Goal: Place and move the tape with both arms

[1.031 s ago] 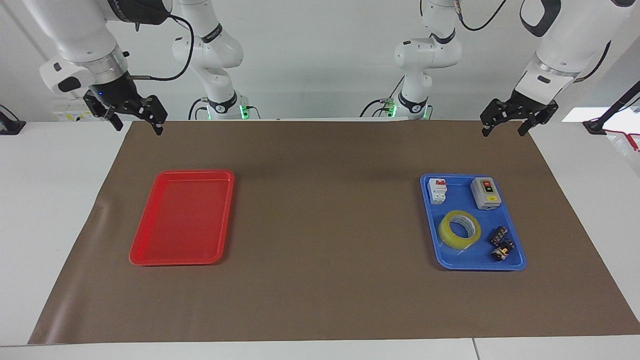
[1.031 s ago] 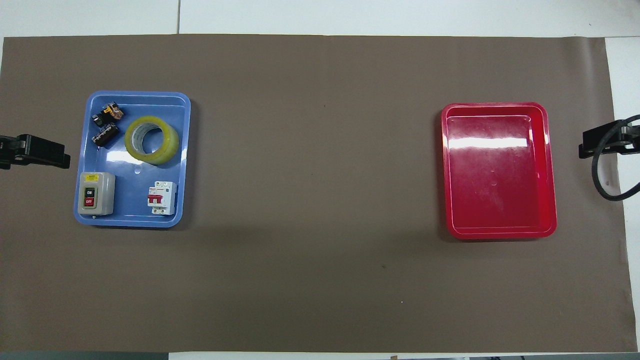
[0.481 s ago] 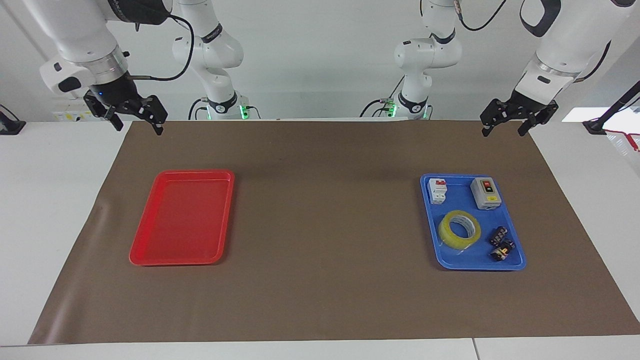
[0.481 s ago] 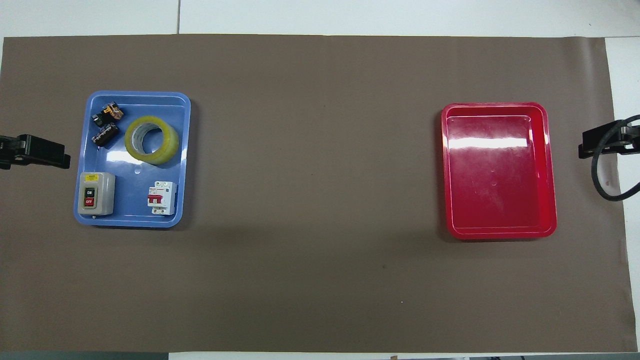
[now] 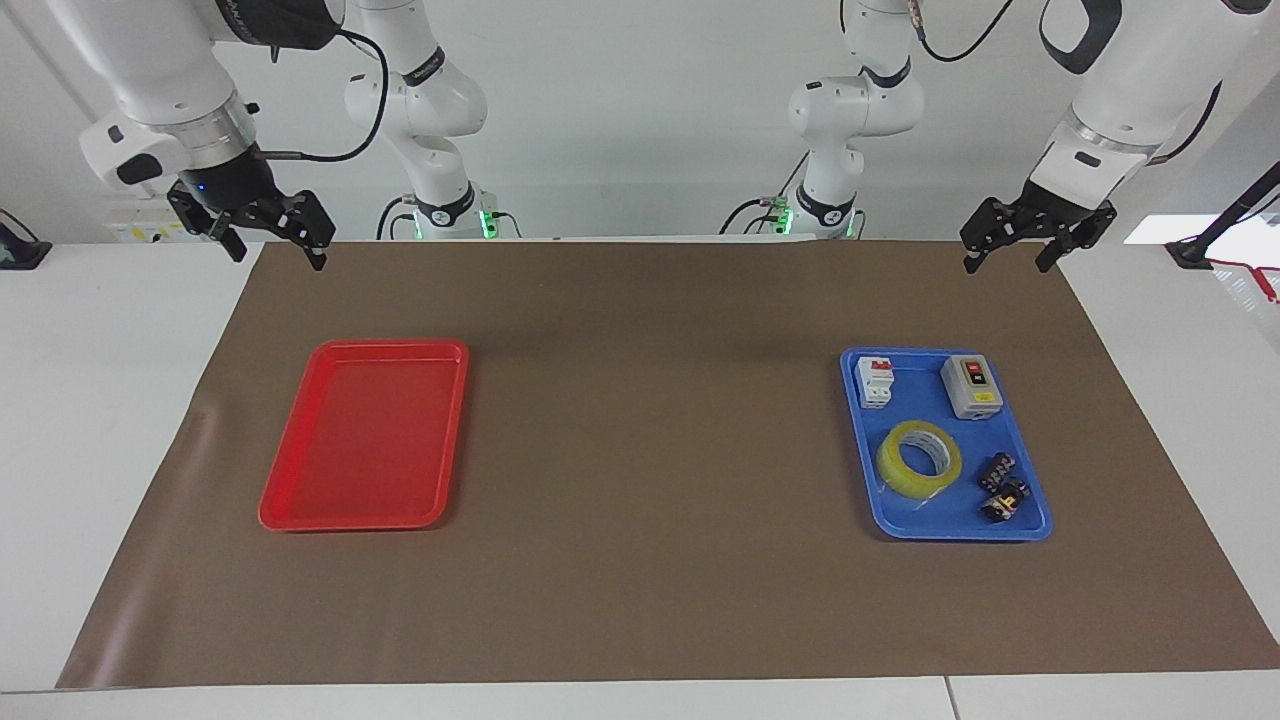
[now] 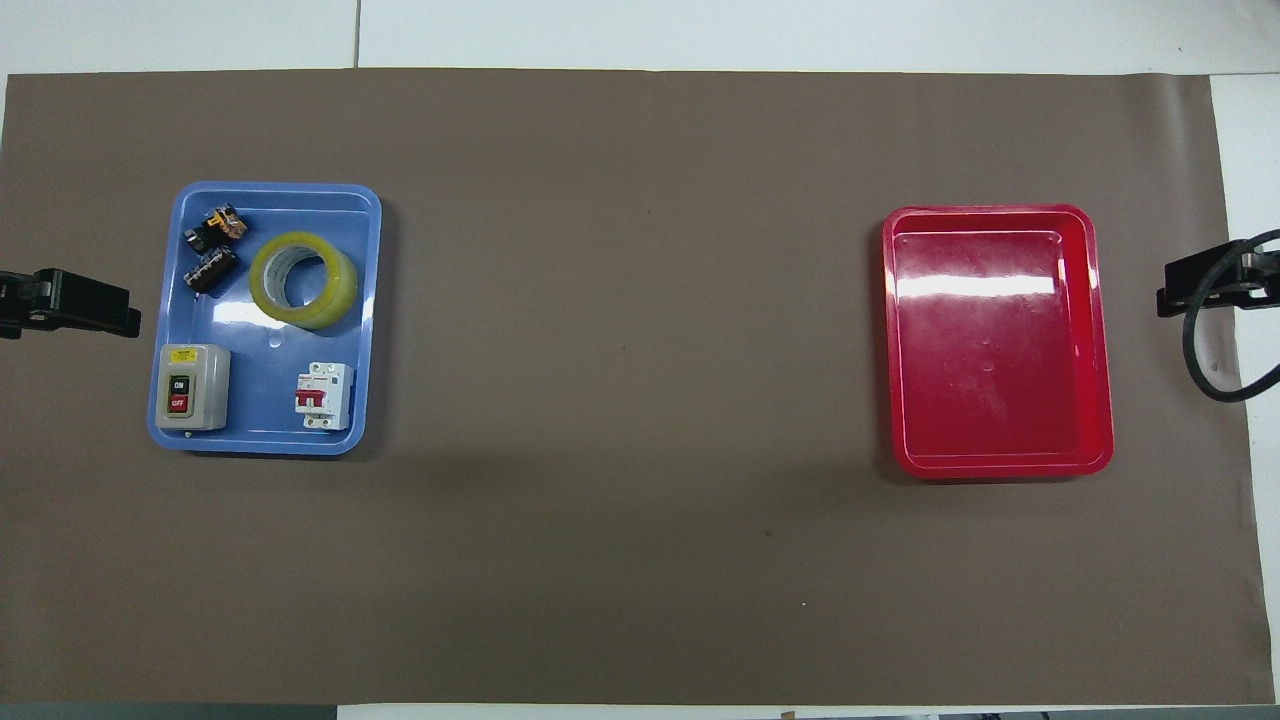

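Observation:
The yellow tape (image 5: 897, 472) lies flat in the blue tray (image 5: 960, 532) toward the left arm's end of the table; it also shows in the overhead view (image 6: 338, 287). My left gripper (image 5: 1008, 262) hangs open and empty in the air over the mat's end at the left arm's side, apart from the tray; in the overhead view only its tip (image 6: 95, 305) shows beside the blue tray (image 6: 270, 445). My right gripper (image 5: 278, 255) hangs open and empty over the middle of the mat's side edge at the right arm's end; its tip (image 6: 1195, 285) shows beside the red tray.
An empty red tray (image 5: 370, 430) (image 6: 1000, 350) lies toward the right arm's end. The blue tray also holds a grey switch box (image 5: 971, 386) (image 6: 191, 386), a white breaker (image 5: 876, 382) (image 6: 323, 395) and small black parts (image 5: 1003, 487) (image 6: 212, 250). A brown mat (image 5: 640, 450) covers the table.

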Robot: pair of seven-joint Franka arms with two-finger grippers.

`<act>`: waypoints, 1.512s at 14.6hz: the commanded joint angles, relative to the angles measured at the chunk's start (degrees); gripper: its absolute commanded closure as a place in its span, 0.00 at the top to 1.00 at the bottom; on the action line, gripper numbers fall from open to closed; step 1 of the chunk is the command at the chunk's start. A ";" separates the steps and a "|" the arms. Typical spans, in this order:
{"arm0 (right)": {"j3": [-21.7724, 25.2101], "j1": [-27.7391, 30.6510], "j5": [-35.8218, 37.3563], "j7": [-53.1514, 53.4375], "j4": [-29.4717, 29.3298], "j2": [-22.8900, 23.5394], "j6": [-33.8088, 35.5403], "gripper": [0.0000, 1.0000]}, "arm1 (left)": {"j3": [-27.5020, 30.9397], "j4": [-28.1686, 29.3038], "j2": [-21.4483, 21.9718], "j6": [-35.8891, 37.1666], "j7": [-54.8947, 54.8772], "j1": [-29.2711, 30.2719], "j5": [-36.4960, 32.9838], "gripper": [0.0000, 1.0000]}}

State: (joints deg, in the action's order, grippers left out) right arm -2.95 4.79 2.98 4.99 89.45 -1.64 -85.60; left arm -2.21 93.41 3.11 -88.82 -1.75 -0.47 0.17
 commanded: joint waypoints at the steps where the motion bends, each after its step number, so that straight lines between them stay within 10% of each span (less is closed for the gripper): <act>1: -0.12 0.48 -0.43 -1.30 0.64 -0.47 -0.53 1.00 | 0.37 2.04 1.72 -0.91 -0.88 -0.14 0.71 1.00; 22: -0.12 0.65 -0.43 -1.30 0.64 -0.47 -0.53 1.00 | 0.45 -2.09 -0.12 1.90 -1.85 -0.05 1.23 1.00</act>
State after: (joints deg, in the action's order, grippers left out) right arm -2.94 4.81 2.98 4.99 89.45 -1.64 -85.60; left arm -2.21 92.66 3.22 -88.55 -2.48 -0.47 0.22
